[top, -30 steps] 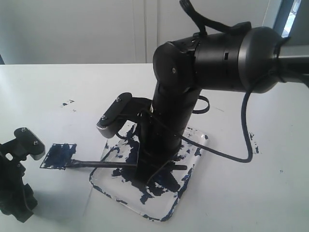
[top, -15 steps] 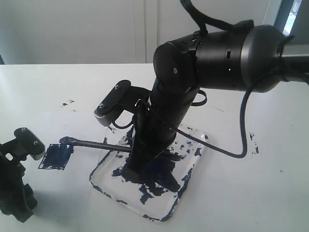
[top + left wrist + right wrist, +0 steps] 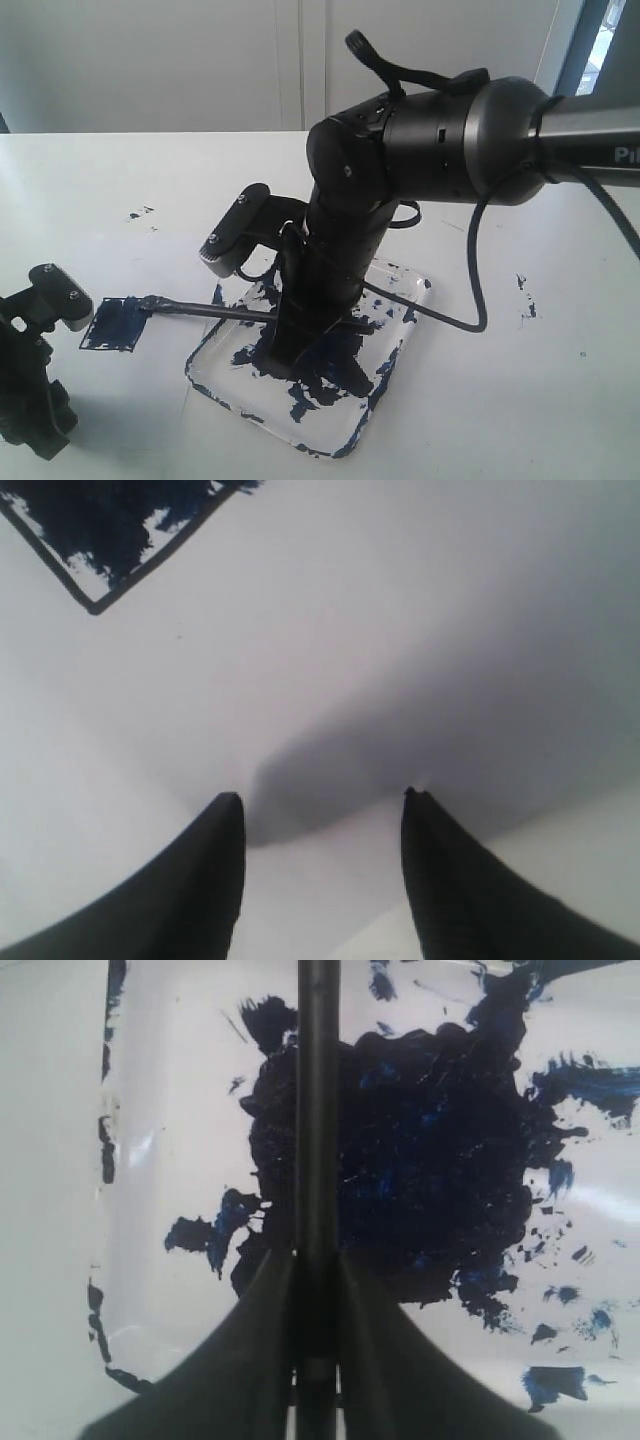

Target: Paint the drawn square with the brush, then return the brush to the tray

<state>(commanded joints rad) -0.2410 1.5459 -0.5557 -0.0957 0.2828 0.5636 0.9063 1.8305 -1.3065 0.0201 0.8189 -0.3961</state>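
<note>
The drawn square [image 3: 118, 322] lies left of the tray [image 3: 405, 340], mostly filled dark blue; one outlined corner [image 3: 95, 550] shows in the left wrist view. My right gripper [image 3: 315, 1255] stands low over the tray's dark blue blotch [image 3: 420, 1140], shut on the black brush [image 3: 318, 1110]. The brush [image 3: 215, 311] lies nearly level, and its paint-loaded tip [image 3: 150, 302] is at the square's upper right corner. My left gripper [image 3: 320, 800] is open over bare white paper beside the square, with nothing between its fingers.
The white table [image 3: 560, 400] carries stray blue specks at the back left [image 3: 138, 213] and to the right of the tray [image 3: 525, 295]. The left arm's body [image 3: 30, 390] stands at the front left corner. The right arm's cable [image 3: 478, 290] loops over the tray's far side.
The brush tip lifted off the square and swung toward its far side, then came back down to the square's upper right corner. The right arm turned slightly. The left gripper stayed put.
</note>
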